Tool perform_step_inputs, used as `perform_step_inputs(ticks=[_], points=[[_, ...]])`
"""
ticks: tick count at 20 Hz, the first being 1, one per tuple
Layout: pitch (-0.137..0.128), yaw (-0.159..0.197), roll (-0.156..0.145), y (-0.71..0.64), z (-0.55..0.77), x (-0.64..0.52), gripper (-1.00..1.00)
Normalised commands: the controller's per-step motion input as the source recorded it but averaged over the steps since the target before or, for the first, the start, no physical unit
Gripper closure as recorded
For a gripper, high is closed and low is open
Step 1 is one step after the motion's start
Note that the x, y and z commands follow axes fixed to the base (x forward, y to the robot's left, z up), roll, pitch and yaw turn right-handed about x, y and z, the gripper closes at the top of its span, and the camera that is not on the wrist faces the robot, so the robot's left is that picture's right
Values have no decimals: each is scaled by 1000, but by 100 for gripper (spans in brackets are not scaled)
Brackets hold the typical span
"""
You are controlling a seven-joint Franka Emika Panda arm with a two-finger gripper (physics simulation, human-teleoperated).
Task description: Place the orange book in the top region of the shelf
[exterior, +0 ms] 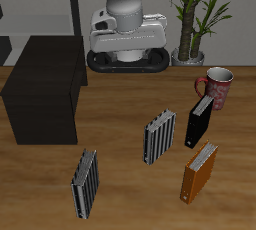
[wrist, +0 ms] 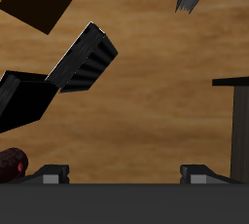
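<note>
End effector (wrist: 124, 174) spread above wooden table (exterior: 120, 104).

both renders are evenly and softly lit, moderately bright, with no glare. in the exterior view the table (exterior: 120, 104) shows no visible shadows beside the standing books, and the shelf (exterior: 45, 89) stays a matte dark mass with little detail. edges look slightly soft and low in resolution; the wrist view shows no obvious edge distortion.
</note>
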Motion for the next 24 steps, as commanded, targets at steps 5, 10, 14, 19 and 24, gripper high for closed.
perform_step_inputs(ticks=[5,10,14,19,24], points=[[-3,-4,2,152,13,46,-100],[-46,15,-59,478,164,233,-100],[-65,-22,-35,583,244,260,-100],[-83,25,-28,589,285,384,-100],[-43,-16,-47,406,207,422,-100]])
